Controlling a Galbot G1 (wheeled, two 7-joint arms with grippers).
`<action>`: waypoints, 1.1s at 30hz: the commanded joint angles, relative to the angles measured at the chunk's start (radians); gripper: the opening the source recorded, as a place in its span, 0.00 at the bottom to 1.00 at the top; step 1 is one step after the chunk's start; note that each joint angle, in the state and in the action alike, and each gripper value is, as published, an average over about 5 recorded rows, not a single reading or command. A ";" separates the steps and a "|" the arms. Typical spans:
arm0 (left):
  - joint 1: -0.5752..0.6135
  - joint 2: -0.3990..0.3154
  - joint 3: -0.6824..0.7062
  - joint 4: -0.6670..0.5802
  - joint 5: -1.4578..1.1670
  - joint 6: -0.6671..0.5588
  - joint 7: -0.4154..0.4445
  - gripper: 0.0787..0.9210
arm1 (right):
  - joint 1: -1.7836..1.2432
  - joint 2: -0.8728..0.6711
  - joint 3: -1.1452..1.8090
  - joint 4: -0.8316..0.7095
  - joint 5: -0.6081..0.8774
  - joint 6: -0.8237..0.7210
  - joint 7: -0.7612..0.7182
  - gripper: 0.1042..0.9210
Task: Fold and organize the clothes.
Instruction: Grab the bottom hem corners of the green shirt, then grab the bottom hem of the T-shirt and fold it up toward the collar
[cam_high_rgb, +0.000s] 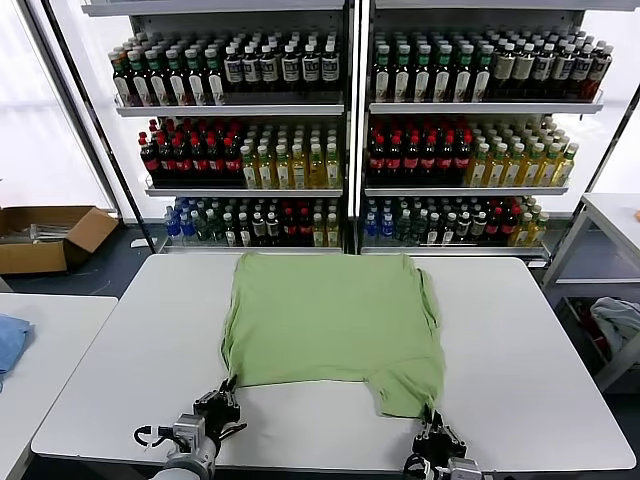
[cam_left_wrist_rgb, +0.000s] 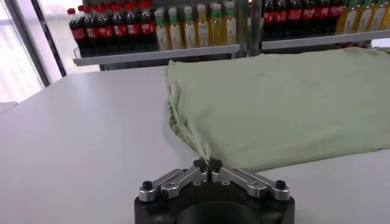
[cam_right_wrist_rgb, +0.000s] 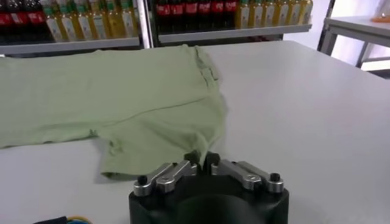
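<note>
Both pinched shut on the near edge of the green polo shirt lying flat mid-table: left gripper on its left corner, right gripper on the sleeve tip, probably for folding it away.

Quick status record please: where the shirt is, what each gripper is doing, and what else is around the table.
garment: light green shirt lying flat on the white table, partly folded, one part jutting toward the robot on its right
left gripper: shut on the shirt's near left corner
right gripper: shut on the near edge of the jutting part
background: shelves of bottled drinks
other: cardboard box on the floor, far left
</note>
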 joint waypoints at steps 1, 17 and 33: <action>-0.013 -0.006 -0.001 -0.077 -0.029 -0.098 -0.014 0.01 | 0.000 -0.009 0.027 0.083 -0.062 0.095 -0.041 0.01; -0.320 0.053 0.036 0.132 -0.162 -0.183 -0.077 0.01 | 0.450 -0.055 0.053 -0.153 -0.126 0.101 -0.111 0.01; -0.577 0.056 0.098 0.462 -0.212 -0.179 -0.089 0.01 | 0.828 -0.051 -0.048 -0.515 -0.081 0.045 -0.159 0.01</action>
